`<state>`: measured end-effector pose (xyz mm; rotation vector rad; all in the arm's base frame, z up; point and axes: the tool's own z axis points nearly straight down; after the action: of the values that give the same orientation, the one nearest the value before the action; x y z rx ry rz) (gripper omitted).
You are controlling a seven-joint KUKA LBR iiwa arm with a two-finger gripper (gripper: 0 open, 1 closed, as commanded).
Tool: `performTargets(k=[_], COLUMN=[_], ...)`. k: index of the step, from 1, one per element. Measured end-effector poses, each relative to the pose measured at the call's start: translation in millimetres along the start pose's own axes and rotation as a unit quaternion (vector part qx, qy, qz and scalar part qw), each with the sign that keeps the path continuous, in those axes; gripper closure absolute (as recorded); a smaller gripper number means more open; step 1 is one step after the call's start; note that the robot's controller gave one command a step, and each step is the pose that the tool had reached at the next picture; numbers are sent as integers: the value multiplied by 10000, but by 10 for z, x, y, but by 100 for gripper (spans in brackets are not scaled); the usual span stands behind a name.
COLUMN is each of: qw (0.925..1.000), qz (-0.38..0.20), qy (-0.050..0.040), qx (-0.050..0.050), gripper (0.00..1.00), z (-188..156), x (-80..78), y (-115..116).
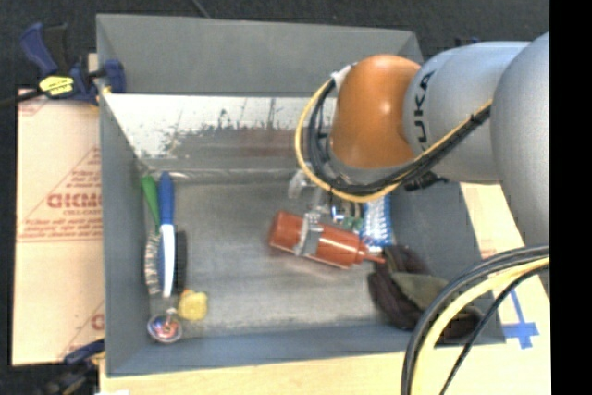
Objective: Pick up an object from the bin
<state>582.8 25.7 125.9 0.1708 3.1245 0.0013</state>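
Orange-red cylinder (338, 246) in the grey bin (242, 291) lies under our gripper (311, 230); we cannot tell whether the claw is clenched.

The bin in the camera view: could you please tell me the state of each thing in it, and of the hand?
Hand: low, at the middle of the red cylindrical plastic bottle.
Red bottle: lying on its side, mid-bin.
Green-handled brush: lying flat by the left wall.
Blue-and-white-handled brush: lying flat beside it.
Small yellow lump: resting front left.
Dark crumpled cloth: bunched, front right corner.
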Motion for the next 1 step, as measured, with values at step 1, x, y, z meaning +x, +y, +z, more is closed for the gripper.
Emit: performTargets(k=[1], qw=[10000], qz=[12], qy=[-77], qx=[17], gripper=[0], z=[560], x=[-52], y=[-277])
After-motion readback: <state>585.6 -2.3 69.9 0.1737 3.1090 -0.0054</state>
